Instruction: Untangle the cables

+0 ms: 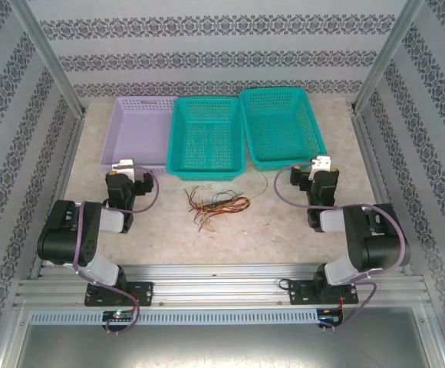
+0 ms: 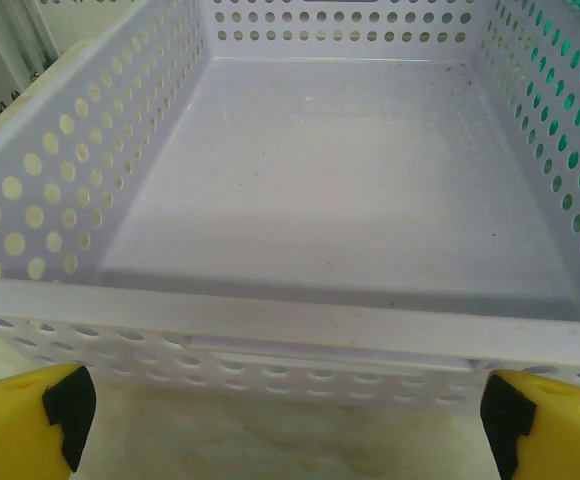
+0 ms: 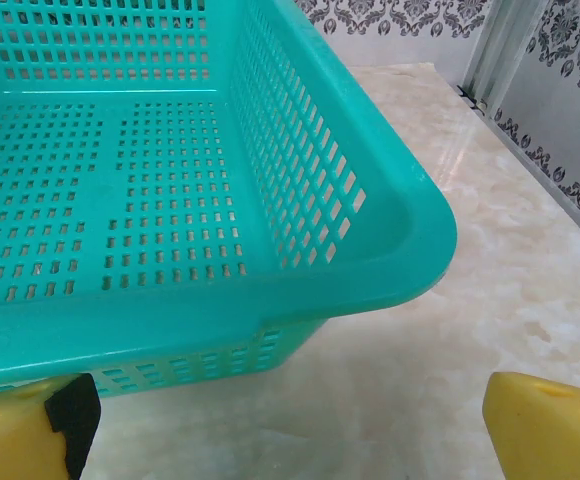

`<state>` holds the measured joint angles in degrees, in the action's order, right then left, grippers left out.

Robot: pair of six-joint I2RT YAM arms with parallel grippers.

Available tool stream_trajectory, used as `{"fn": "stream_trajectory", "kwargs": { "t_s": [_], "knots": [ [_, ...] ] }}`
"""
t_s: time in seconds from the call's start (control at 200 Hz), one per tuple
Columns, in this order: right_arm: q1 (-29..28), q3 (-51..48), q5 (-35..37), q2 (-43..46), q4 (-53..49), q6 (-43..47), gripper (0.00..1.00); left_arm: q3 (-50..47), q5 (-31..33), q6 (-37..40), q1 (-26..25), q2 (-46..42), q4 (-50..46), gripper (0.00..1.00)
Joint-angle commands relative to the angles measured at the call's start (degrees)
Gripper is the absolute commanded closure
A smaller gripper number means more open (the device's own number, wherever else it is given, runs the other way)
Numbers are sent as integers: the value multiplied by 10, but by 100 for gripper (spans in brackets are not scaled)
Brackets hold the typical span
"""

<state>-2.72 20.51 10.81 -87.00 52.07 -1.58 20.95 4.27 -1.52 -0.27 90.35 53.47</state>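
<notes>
Cables (image 1: 216, 203): one loose tangle of red, yellow, orange and dark strands, lying on the table (image 1: 284, 230).
Position: just in front of the middle teal basket (image 1: 207, 134), between the two arms, touched by neither. Lilac basket (image 1: 140, 130) to its left and second teal basket (image 1: 280, 126) to its right, all three side by side. Left pincer (image 1: 123, 165) spread wide, holding nothing, facing the lilac basket's near wall. Right pincer (image 1: 324, 162) spread wide, holding nothing, at the second teal basket's near corner.
</notes>
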Motion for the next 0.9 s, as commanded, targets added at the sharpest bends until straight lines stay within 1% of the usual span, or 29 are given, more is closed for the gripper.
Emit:
{"fn": "stream_trajectory", "kwargs": {
  "t_s": [0.0, 0.674, 0.754, 0.824, 0.894],
  "knots": [
    [5, 6, -13, 4, 10, -10, 2, 8, -5, 6, -1, 5, 7, 0],
    [6, 2, -15, 8, 17, -10, 2, 8, -5, 6, -1, 4, 7, 0],
    [5, -5, -7, 36, 28, -11, 2, 8, -5, 5, -1, 4, 7, 0],
    [2, -5, -2, 93, -36, -7, 2, 8, -5, 5, -1, 5, 6, 0],
    [-8, -27, 7, 148, -53, 5, 2, 8, -6, 6, -1, 4, 7, 0]
  ]
}}
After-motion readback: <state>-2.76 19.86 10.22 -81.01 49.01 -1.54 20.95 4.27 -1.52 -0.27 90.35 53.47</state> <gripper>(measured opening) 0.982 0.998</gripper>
